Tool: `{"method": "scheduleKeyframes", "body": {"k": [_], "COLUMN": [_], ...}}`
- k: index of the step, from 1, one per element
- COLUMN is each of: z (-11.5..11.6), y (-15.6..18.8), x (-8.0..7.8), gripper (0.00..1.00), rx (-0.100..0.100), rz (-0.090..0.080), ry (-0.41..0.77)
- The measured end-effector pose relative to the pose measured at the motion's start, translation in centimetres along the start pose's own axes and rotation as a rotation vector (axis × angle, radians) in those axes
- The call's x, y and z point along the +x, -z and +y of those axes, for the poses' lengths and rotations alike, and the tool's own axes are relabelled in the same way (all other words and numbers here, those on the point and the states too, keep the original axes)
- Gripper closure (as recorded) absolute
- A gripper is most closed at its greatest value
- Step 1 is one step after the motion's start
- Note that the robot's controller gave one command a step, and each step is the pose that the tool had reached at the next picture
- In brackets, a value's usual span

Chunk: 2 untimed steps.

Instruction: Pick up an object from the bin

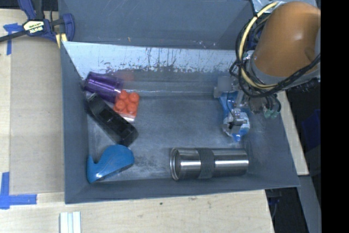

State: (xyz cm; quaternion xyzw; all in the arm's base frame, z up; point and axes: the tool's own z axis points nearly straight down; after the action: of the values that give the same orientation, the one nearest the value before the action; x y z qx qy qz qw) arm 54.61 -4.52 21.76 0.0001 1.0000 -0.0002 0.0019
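1. Grey sheet metal is the working surface: a bin [180,109] with sloped walls, seen from above, its floor mostly bare.
2. A robot arm [286,35] under a rounded orange cover reaches in from the right side of the bin.
3. A steel cylinder [210,163] with a dark band round its middle lies on its side along the front wall, right of centre.
4. The claw [235,120] hangs low near the right wall, over a blue, partly clear object just behind the cylinder's right end. Whether it is open or closed cannot be told, nor whether the blue object is in its grip.
5. A black oblong block [112,120] lies slantwise at the left.
6. A blue curved plastic piece [109,162] sits in the front left corner.
7. A purple cylinder [101,84] lies in the back left corner.
8. A small cluster of orange balls [128,102] touches the purple cylinder and the black block.
9. Judgement: the blue object at the claw is the nearest candidate. The steel cylinder would likely roll, so the claw should straddle it across its width, near the banded middle, and descend straight down.
10. Count: one of each thing, six in all.
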Motion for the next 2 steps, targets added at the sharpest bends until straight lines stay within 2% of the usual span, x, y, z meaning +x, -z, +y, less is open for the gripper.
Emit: {"method": "scheduleKeyframes", "body": {"k": [1,2], "z": [-5.15,-5.15], "y": [-11.94,-11.75], "x": [2.35,1.88], "gripper": [0.0,0.0], "rx": [-0.01,-0.001], "rz": [-0.015,-0.036], "ry": [0.031,0.039]}}
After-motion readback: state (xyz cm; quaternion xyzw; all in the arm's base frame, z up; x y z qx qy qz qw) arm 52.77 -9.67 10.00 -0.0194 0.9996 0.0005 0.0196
